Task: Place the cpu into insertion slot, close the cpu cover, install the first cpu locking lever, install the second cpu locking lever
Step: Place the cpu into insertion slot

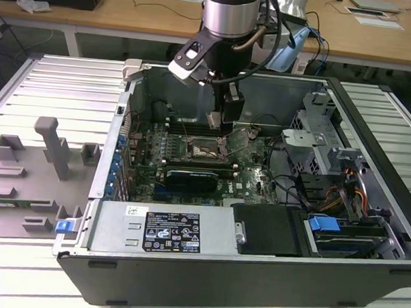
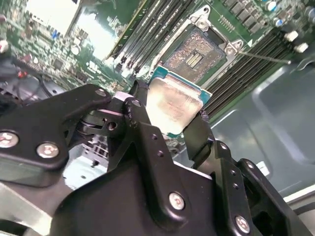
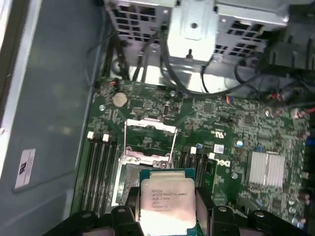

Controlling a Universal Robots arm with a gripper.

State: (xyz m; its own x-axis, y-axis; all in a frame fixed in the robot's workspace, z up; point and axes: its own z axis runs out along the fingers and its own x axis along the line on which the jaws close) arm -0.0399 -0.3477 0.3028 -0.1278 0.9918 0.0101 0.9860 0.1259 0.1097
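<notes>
Slatted grey metal forms the surface (image 1: pixel 41 86) under an open computer case (image 1: pixel 253 277), and the arm reaches down into it.

The end effector (image 2: pixel 170 118) is clamped on the cpu (image 2: pixel 173 104). One black finger (image 2: pixel 140 115) presses each of two opposite edges, so the silvery-tan top stays exposed between them. Both wrist views show the same grip, with the chip (image 3: pixel 166 199) sitting at the very tips of the end effector (image 3: pixel 167 211).

The slot (image 2: pixel 197 54) lies straight ahead of the fingertips, near the cpu but apart from it. Its dark centre is bare, so the chip is not yet seated. In the exterior view the end effector (image 1: pixel 219 123) hangs just above the slot (image 1: pixel 204 150). The chip is slightly rectangular, and its long axis runs along the fingers. In the first wrist view its edges look roughly parallel to the slot's rim, which is my judgement only.

The cover (image 3: pixel 150 140) stands open on the right of the slot in the exterior view. Black memory slots (image 3: pixel 101 162) flank the slot on the green board (image 3: pixel 236 128).

Fine lines of print cross the chip's top. A white sticker (image 3: pixel 24 169) sits on the case wall beside the slot. A black label (image 1: pixel 172 230) is fixed to the grey plate on the near side of the slot.
</notes>
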